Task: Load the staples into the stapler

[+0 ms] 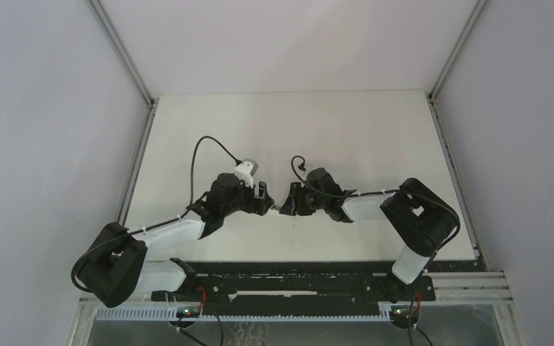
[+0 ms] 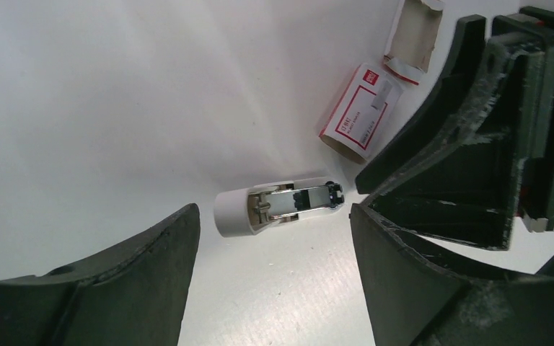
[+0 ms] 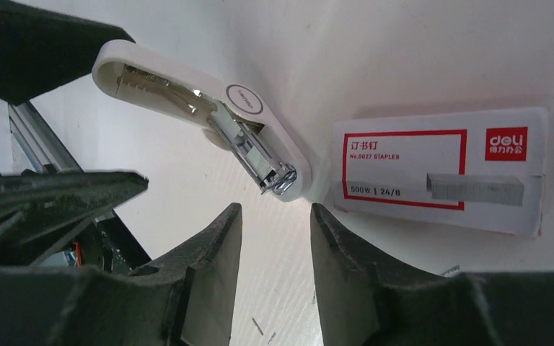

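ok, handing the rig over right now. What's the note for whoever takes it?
Left gripper: open, empty, over the stapler.
Right gripper: open, empty, fingertips near the stapler's front end.
Stapler lies open, metal magazine exposed. Box sleeve is beside it, and the tray is pulled out and lies apart.
Done: box and stapler opened.
Left: can't confirm a strip is in the magazine. Check, load, close.

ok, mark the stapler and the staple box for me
stapler (image 3: 244, 99), right wrist view, on the round logo of its white body.
staple box (image 3: 433, 162), right wrist view, on the top face inside the red frame.
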Robot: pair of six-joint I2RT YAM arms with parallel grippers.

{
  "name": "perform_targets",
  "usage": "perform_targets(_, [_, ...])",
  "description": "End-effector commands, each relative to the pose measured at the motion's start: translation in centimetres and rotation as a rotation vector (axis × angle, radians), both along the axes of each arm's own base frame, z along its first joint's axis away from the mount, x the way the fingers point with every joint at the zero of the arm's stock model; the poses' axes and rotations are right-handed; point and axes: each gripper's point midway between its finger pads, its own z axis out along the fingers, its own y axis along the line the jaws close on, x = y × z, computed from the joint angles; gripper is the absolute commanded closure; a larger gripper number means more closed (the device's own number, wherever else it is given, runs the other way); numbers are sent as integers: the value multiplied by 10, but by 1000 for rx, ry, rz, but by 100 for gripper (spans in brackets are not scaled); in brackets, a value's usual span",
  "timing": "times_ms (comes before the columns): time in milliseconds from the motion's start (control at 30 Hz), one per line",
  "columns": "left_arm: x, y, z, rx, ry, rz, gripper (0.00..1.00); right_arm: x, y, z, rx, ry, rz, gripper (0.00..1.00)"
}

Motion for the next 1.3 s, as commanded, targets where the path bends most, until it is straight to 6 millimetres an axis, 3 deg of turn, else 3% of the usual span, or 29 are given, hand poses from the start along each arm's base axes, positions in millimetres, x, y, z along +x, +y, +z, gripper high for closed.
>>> perform_targets(0, [8, -23, 29, -34, -93, -80, 20, 15, 18, 17, 63, -41, 2, 61])
perform_targets(633, [-13, -56, 22, 33, -113, -217, 21, 23, 15, 2, 36, -35, -10, 62])
perform_targets(767, [-14, -55, 31, 8, -135, -211, 20, 24, 10, 8, 14, -58, -8, 61])
perform_targets(1000, [-25, -67, 65, -119, -186, -264, 19, 27, 1, 23, 0, -100, -7, 60])
perform_targets(1267, [-25, -67, 62, -135, -176, -258, 19, 27, -9, 24, -25, -107, -28, 61])
